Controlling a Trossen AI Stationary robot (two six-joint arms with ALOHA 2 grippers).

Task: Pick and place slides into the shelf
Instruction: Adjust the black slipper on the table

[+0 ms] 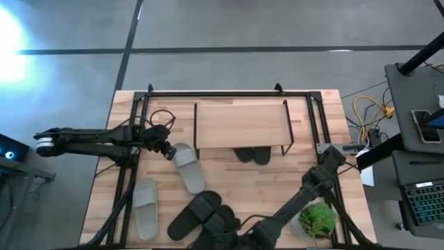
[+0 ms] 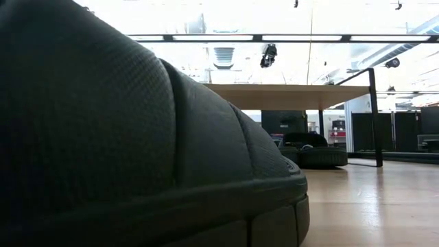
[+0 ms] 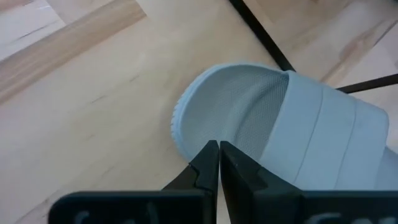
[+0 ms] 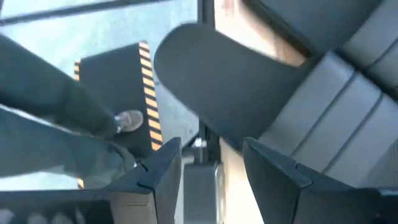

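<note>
Left gripper [image 3: 217, 163]: fingers pressed together above the toe rim of a light grey slide [image 1: 188, 165], left of the shelf [image 1: 241, 123].
Right gripper [image 4: 211, 163]: fingers spread, at a black slide [image 4: 249, 87] by the surface's [image 1: 263, 180] near edge.
Shelf: two black slides [image 1: 252, 154] underneath.
Second grey slide [image 1: 146, 207]: near left.

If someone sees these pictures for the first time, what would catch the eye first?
Probably the light grey slide by the shelf's left end, with the left tool shut above its edge. Next, the black slides heaped at the table's near edge, where the right tool hangs with fingers apart over one of them. In the low view, one black slide fills most of the picture.
</note>
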